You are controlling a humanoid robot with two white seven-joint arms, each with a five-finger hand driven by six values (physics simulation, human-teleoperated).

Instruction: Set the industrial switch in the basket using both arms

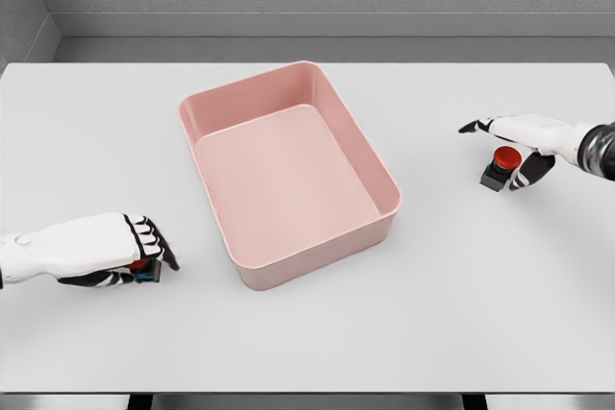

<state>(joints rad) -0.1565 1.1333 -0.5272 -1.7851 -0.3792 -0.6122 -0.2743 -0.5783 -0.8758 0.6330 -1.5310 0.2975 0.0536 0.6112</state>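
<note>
An industrial switch [502, 167] with a round red button on a dark, blocky base sat on the white table [317, 333] at the right, well apart from the basket; its red cap faced up and toward the camera, and no label or writing on it could be read. The right hand [524, 141] lay over and behind that switch, its arm coming in from the right edge; the fingers were stretched out flat toward the left, one dark-tipped finger reaching past the switch and the thumb curving down just beside the base, loosely bracketing it rather than closed on it. At the lower left a second switch [144, 271] showed only as a sliver of red and a bit of blue-black casing beneath the left hand [115, 249], whose fingers were arched over and past it, not closed on it; the rest of it was hidden. Between the two hands stood the pink basket [384, 172], a rectangular tub with rounded corners, set at an angle on the table; nothing lay inside it.
</note>
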